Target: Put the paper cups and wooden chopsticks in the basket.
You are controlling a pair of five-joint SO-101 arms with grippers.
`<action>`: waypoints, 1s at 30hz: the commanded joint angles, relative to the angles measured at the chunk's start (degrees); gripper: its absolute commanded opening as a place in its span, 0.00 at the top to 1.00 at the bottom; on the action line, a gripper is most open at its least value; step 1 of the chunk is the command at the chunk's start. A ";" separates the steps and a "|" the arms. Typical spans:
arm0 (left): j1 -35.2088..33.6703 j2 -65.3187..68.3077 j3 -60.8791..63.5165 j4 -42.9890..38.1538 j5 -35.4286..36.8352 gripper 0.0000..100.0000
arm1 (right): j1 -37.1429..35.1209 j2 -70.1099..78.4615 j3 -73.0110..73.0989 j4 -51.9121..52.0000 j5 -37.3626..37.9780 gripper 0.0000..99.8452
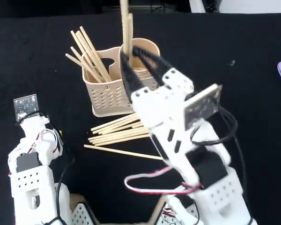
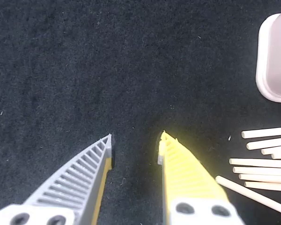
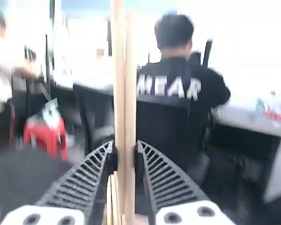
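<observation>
1. Basket (image 1: 107,98) is set mid-table; a chopstick bundle (image 1: 86,51) is leaned in one compartment and a cup (image 1: 149,47) is seated in the other.
2. Upright sticks (image 3: 123,70) are clamped by the right gripper (image 3: 125,150) above the basket.
3. Loose sticks (image 1: 119,131) are scattered on the black table (image 2: 61,56) just in front of the basket.
4. Beside those sticks, the left gripper (image 2: 135,143) is held over bare table, fingers apart.

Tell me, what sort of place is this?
Probably a robotics lab or workroom. Two white arms stand at a black table that has a basket and chopsticks on it, and a red stool stands in the room behind.
</observation>
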 commanded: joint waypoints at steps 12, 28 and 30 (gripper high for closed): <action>-0.22 -0.53 -0.66 -0.97 0.26 0.83 | 0.00 23.34 -0.13 -23.74 -1.23 0.99; -0.22 -0.53 -0.66 -0.97 0.26 0.83 | -1.41 31.78 8.92 -23.91 -1.14 0.98; -0.22 -0.53 -0.66 -0.97 0.26 0.83 | -1.41 32.48 8.84 -23.91 -1.14 0.98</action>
